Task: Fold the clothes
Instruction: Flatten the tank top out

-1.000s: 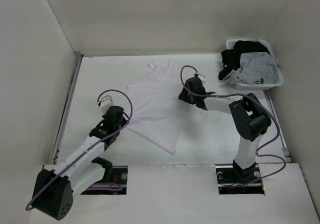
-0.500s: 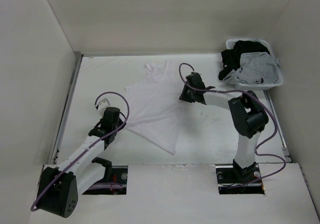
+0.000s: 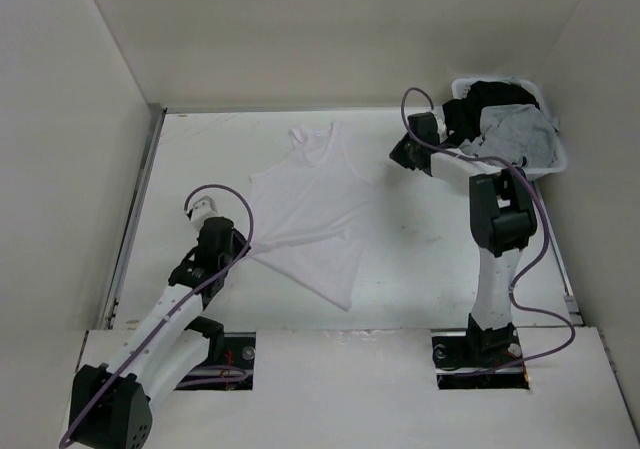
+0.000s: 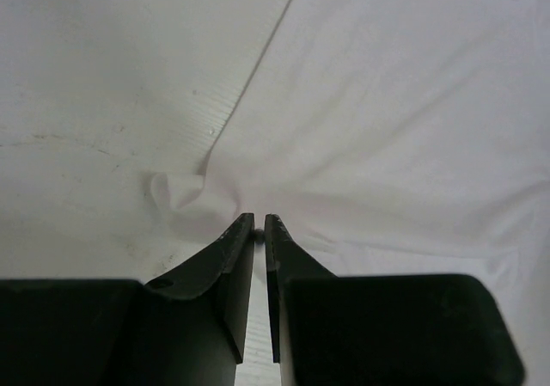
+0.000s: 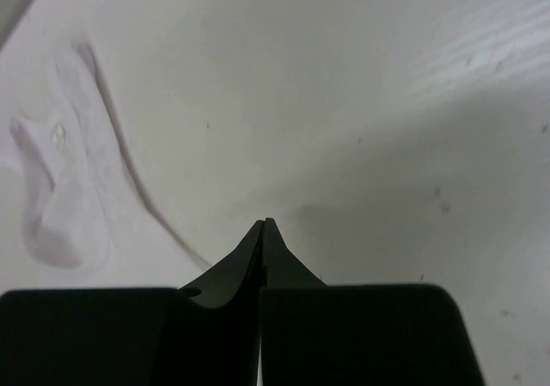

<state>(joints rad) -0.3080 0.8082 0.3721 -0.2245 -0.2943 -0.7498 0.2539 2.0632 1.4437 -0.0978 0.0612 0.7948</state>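
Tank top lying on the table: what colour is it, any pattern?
White, plain with no pattern. The tank top shows best in the top external view.

The top camera hung high above and behind the near edge of the table (image 3: 430, 259), looking down and forward over the whole surface from well back. The left wrist camera sat just behind the left fingers (image 4: 232, 266), facing along them and down, very close to the tank top (image 4: 387, 128). The overhead view showed that same cloth edge. The right wrist camera looked past the right fingers (image 5: 236, 270) at bare table from close up. The tank top lay at its left edge, a patch the top view also covered.
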